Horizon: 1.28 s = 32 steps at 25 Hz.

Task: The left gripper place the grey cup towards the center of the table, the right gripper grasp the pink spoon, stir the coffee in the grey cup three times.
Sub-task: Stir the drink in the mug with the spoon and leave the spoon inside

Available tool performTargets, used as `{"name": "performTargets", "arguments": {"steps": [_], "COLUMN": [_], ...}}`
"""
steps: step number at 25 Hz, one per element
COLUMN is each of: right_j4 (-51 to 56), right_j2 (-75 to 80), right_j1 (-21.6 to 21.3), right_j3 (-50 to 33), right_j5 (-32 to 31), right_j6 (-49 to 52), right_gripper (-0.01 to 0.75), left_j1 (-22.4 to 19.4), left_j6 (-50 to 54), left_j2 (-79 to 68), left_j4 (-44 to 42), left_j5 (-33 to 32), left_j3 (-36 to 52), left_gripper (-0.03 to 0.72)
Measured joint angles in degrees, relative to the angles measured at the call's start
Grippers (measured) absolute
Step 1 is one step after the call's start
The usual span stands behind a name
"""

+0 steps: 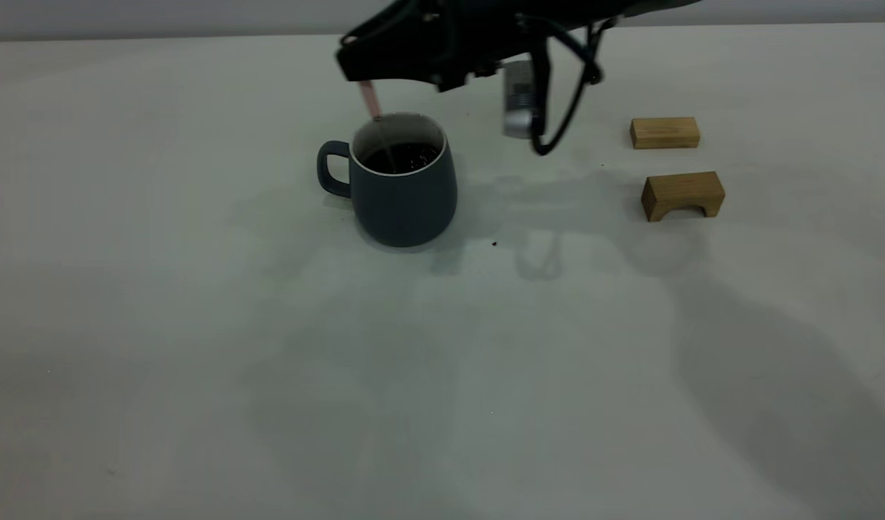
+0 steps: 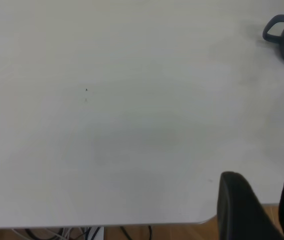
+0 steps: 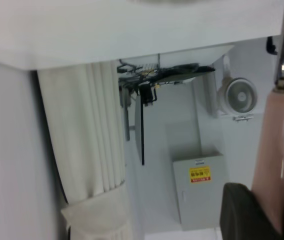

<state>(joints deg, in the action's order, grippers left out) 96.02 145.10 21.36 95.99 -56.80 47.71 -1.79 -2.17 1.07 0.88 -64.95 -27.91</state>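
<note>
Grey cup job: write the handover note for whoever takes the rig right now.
Right gripper: above the grey cup, shut on the pink spoon, whose metal end dips into the coffee.
Left gripper: open, idle near the table edge, away from the cup.
Done: cup placed, spoon grasped and in the coffee.
Left: stirring; how many turns are done cannot be told.

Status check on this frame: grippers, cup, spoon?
Right gripper shut on pink spoon, bowl down in grey cup, in the coffee. Left gripper open, at table edge. Nothing in the way.
</note>
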Motion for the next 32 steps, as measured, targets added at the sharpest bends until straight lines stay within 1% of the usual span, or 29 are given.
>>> {"name": "performTargets", "arguments": {"steps": [4,5,7,10,13,16,18,22,23,25,28,32], "right_j4": [3.15,2.8,0.44,-3.79,-7.28,-7.6,-4.73,1.72,2.03,1.04,-3.6,-7.87], "right_j2": [0.0,0.0,0.0,0.0,0.0,0.0,0.0,0.0,0.0,0.07,0.48,0.93], "right_j1": [1.01,0.89,0.18,-1.09,-1.37,-0.95,-0.24,0.79,0.82,0.31,-1.22,-2.45], "right_j3": [0.0,0.0,0.0,0.0,0.0,0.0,0.0,0.0,0.0,0.0,0.0,0.0], "right_j5": [1.76,2.28,2.6,1.72,0.97,0.67,0.67,1.34,2.05,2.91,2.42,0.66], "right_j6": [-12.51,-15.78,-18.88,-16.06,-6.89,-2.64,-4.05,-16.36,-19.52,-22.68,-20.48,-9.49], "right_gripper": [0.147,0.147,0.147,0.147,0.147,0.147,0.147,0.147,0.147,0.147,0.147,0.147], "left_j1": [0.0,0.0,0.0,0.0,0.0,0.0,0.0,0.0,0.0,0.0,0.0,0.0], "left_j6": [0.0,0.0,0.0,0.0,0.0,0.0,0.0,0.0,0.0,0.0,0.0,0.0], "left_j2": [0.0,0.0,0.0,0.0,0.0,0.0,0.0,0.0,0.0,0.0,0.0,0.0], "left_j4": [0.0,0.0,0.0,0.0,0.0,0.0,0.0,0.0,0.0,0.0,0.0,0.0], "left_j5": [0.0,0.0,0.0,0.0,0.0,0.0,0.0,0.0,0.0,0.0,0.0,0.0], "left_j3": [0.0,0.0,0.0,0.0,0.0,0.0,0.0,0.0,0.0,0.0,0.0,0.0], "left_gripper": [0.27,0.27,0.27,0.27,0.27,0.27,0.27,0.27,0.27,0.27,0.27,0.27]}}
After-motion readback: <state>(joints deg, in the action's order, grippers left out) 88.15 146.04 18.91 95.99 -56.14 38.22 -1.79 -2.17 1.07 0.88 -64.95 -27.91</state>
